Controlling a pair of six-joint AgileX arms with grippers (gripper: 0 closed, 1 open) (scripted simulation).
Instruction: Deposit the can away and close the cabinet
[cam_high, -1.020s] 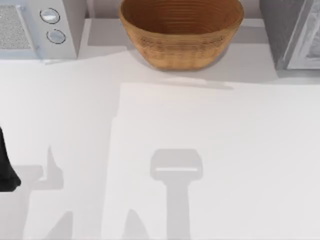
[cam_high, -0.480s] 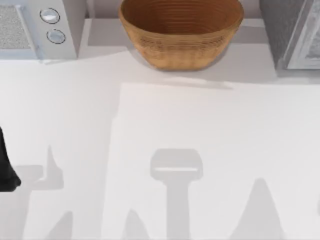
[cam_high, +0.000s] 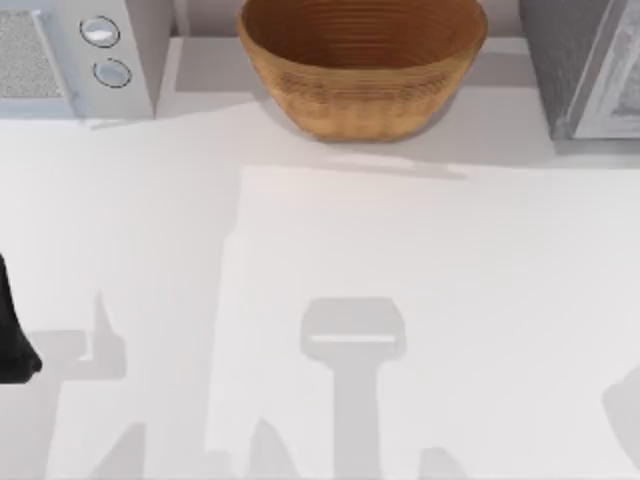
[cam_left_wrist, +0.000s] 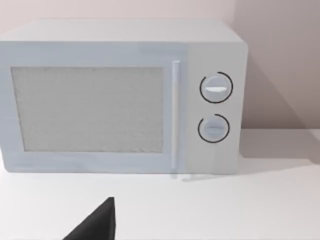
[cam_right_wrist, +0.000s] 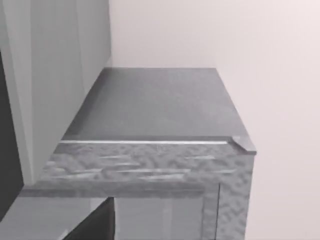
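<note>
The white tabletop (cam_high: 420, 280) spreads across the top view, crossed by grey shadows. At its far right stands the grey cabinet (cam_high: 590, 65); the right wrist view looks along the cabinet's flat top and mottled front edge. At the far left sits the white microwave (cam_high: 75, 55), door shut and two round dials (cam_left_wrist: 216, 88) beside the handle. Between them, at the far edge, rests the wicker basket (cam_high: 362, 62). The left arm (cam_high: 12, 335) is a dark shape at the tabletop's left edge; a dark tip of its end effector (cam_left_wrist: 97, 225) pokes into the left wrist view (released or clenched, I cannot tell). I cannot tell where the can is.
</note>
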